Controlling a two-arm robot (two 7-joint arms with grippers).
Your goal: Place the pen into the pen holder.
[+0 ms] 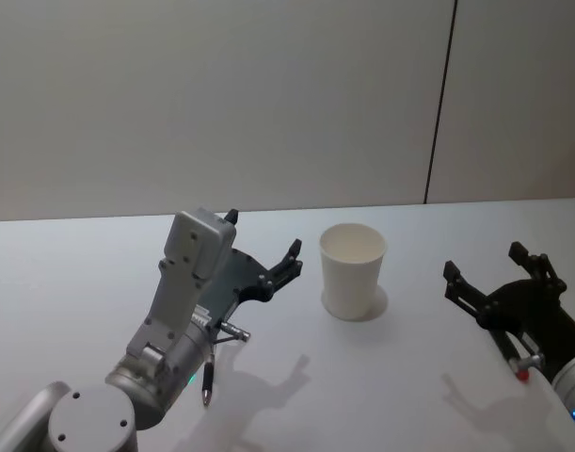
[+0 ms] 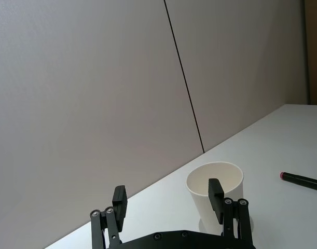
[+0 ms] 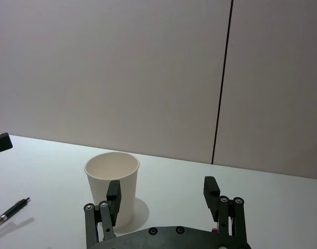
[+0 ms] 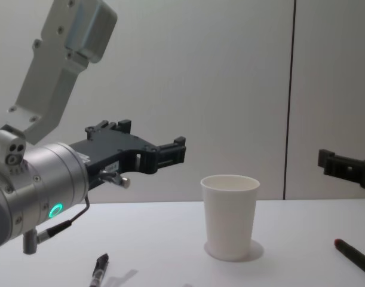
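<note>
**Both grippers empty, pick not yet made**

The left gripper has its fingers spread wide with nothing between them. It hovers above the bench, just left of the pen holder. The right gripper is likewise spread wide and empty, on the pen holder's right. A black pen lies flat on the bench beneath the left arm, well apart from the pen holder. A second, red-tipped pen lies near the right gripper. The pick looks to be the step in hand. To do it well, lower over a pen's middle with the fingers across the barrel, close firmly and lift. Then tilt the pen upright and release only once its tip is inside the rim, since the light pen holder may tip.
</note>
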